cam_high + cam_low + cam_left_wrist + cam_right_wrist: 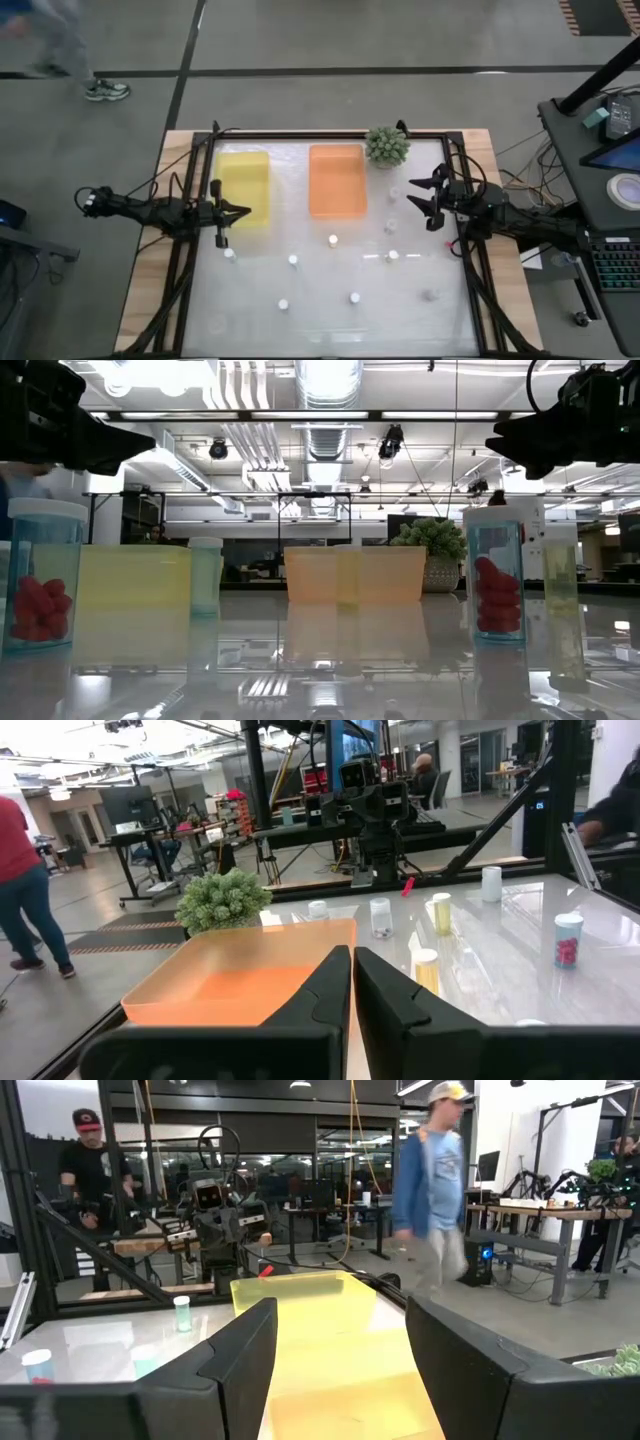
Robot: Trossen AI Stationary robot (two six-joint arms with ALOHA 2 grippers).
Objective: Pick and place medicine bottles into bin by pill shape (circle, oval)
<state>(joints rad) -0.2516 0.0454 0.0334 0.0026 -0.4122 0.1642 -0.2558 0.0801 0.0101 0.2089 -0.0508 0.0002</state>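
The room is a wide open-plan workshop with a grey floor crossed by dark lines, exposed ducts and strip lights on the ceiling, and desks with monitors beyond the table. A person [62, 45] walks past on the floor at the far left of the high view, and the same person, in a blue top [433, 1190], passes behind the table in the right wrist view.

The table [400, 310] has a pale glossy top inside a black frame with wooden edges. On its far half lie a yellow bin [243, 187] and, to its right, an orange bin [337, 180]; a spiky green plant ball [387, 146] sits just beside the orange bin's far right corner.

The left gripper [240, 212] hangs over the near part of the yellow bin, its fingers pressed together on nothing. The right gripper [411, 194] hangs to the right of the orange bin with its fingers spread wide, also empty.

The medicine bottles [333, 241] stand scattered on the bare tabletop, mostly across the near half, well apart from one another, a few near the right gripper. None shows inside either bin. In the low view two hold red pills [496, 596].

No label or writing can be read.
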